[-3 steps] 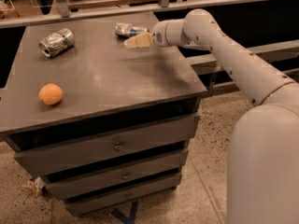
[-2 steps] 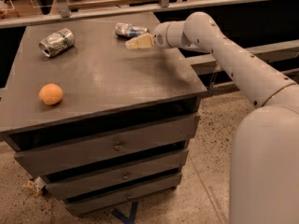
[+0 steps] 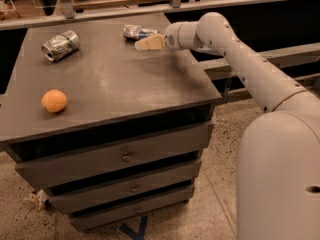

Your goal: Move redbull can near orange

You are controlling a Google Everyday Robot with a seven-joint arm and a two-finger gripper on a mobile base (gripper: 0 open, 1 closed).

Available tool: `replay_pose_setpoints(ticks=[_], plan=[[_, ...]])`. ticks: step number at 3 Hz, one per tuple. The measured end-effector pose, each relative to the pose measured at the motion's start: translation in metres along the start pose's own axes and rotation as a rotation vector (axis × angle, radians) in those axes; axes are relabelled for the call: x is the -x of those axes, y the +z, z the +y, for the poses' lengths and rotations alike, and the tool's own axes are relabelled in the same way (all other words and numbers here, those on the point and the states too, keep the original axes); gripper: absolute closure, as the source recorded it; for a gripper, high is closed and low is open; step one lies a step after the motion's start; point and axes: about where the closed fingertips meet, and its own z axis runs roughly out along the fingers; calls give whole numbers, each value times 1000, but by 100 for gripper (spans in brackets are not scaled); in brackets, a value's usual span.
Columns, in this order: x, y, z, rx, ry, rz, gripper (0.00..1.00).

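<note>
The redbull can (image 3: pixel 134 32), slim, silver with blue patches and dented, lies on its side at the back of the dark cabinet top (image 3: pixel 115 79). My gripper (image 3: pixel 145 43) hovers just in front and to the right of it, fingertips pointing left, close to the can. The orange (image 3: pixel 54 100) sits near the front left of the top, far from the can and the gripper.
A fatter silver can with green markings (image 3: pixel 60 45) lies on its side at the back left. The cabinet has several drawers below. A rail and shelf run behind the cabinet. My arm reaches in from the right over the cabinet's right edge.
</note>
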Motion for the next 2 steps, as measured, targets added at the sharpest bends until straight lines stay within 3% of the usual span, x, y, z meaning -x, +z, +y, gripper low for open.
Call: replay_pose_setpoints(ticks=[1,2], plan=[[10,17,-9,16,-10,-2,0],[3,31,-8,39,-6,29,0]])
